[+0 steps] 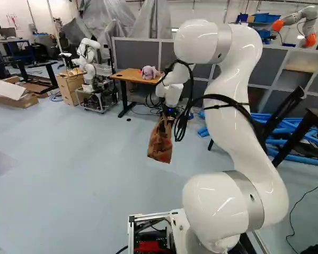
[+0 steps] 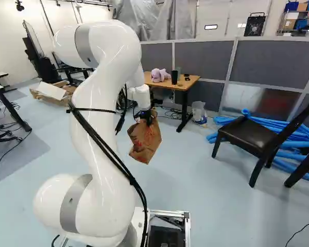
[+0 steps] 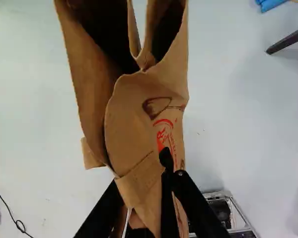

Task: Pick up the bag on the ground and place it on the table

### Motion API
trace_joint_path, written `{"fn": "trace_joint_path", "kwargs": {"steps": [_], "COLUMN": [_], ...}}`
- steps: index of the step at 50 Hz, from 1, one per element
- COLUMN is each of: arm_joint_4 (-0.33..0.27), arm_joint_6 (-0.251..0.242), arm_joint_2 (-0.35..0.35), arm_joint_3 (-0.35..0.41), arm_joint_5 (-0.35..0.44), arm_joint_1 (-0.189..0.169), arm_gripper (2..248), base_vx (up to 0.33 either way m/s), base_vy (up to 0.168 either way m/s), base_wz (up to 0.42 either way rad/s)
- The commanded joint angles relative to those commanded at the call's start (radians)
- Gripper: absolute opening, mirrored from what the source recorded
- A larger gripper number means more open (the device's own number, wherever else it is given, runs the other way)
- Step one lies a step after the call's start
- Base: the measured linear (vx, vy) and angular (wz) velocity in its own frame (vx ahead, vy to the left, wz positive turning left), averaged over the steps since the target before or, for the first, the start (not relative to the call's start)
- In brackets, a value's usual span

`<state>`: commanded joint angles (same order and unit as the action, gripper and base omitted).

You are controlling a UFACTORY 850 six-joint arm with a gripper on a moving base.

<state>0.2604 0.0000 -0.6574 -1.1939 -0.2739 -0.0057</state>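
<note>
Pincer grips brown paper bag; bag hangs above floor

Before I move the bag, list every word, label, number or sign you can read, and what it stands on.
Nothing is legible enough to quote.
Brown paper bag: red print, creased and too unclear to read.
Wall sign, far left in the left base view: too small to read.
</note>
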Motion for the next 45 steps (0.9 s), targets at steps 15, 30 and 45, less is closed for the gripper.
{"fn": "trace_joint_path", "kwargs": {"steps": [15,30,45], "arm_joint_4": [-0.044,-0.092,-0.142], "arm_joint_6": [0.000,0.000,0.000], "arm_joint_2": [0.023,0.045,0.068], "arm_joint_3": [-0.020,-0.041,-0.062], "arm_joint_5": [-0.086,-0.172,-0.258], "arm_joint_1": [-0.021,-0.042,-0.060], "arm_gripper": [25,25,25], "base_vx": [0.000,0.000,0.000], "base_vy": [0.000,0.000,0.000], "base_wz": [0.000,0.000,0.000]}}
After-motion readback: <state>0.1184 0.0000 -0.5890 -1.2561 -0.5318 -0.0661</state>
